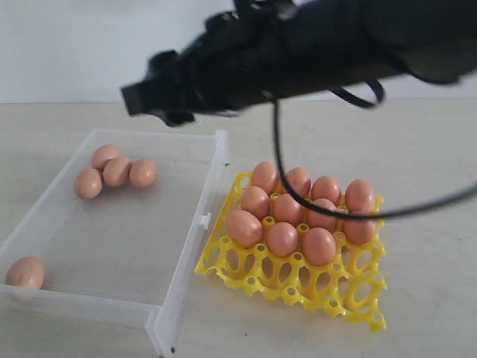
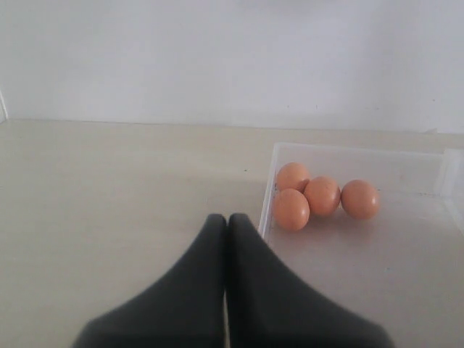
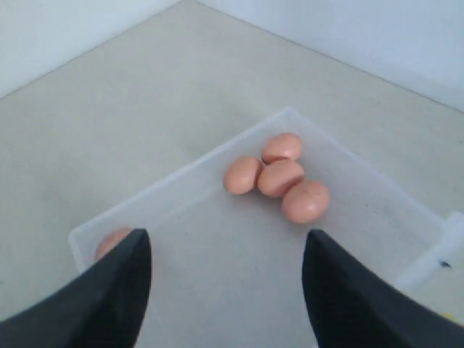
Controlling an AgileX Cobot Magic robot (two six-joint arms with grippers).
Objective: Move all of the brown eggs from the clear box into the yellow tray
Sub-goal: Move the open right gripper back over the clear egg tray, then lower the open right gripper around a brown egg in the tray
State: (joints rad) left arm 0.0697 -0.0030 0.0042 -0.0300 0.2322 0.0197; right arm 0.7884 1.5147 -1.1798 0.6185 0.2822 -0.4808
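Pale beige tabletop before a plain white wall. Set on it just beside each other: the clear box on the left, the yellow tray on the right. Already seated in the tray's far cups, eleven of the brown eggs; near cups bare. Left in the box, five: a cluster of four touching one another by the far wall, and a lone egg tucked in the near left corner. Hanging above the box, the right gripper, fingers spread wide, holding nothing. Beside the box over bare table, the left gripper, fingers pressed together, empty. Judged light, smooth and rigid but brittle, likely to roll on the slick floor or squirt out of a hard pinch. Best taken across the short waist, closing softly. Easiest first, probably: an egg at the cluster's edge, with open floor for at least one finger.
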